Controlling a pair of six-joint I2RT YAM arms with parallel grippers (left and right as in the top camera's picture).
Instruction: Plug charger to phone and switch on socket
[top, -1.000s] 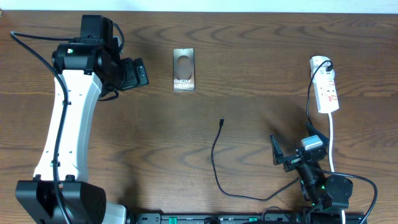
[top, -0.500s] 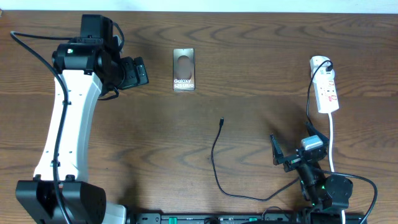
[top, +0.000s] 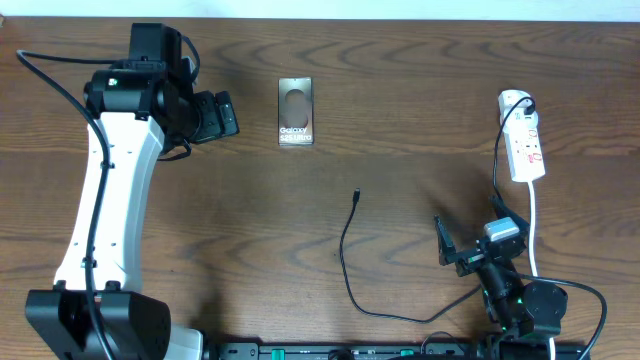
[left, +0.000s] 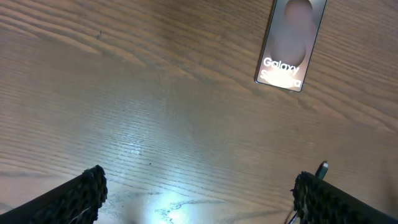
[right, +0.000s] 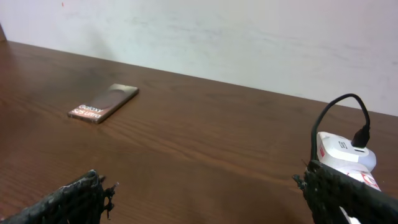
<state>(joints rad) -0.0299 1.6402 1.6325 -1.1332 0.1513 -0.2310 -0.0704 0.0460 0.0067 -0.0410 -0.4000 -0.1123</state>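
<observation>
On the counter (top: 420, 90) lies the charger (top: 343, 245), seemingly thin, limp and light, its tip (top: 356, 196) apart from the phone (top: 296, 111); likely best pinched just behind that tip. Left claw (left: 199, 185) and right claw (right: 205, 185) are spread, holding nothing.

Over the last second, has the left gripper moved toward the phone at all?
No. In the overhead view the left gripper keeps the same gap from the phone as before.

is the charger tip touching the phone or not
Apart. The overhead view shows the charger tip lying clear of the phone, with a stretch of bare table between them.
</observation>
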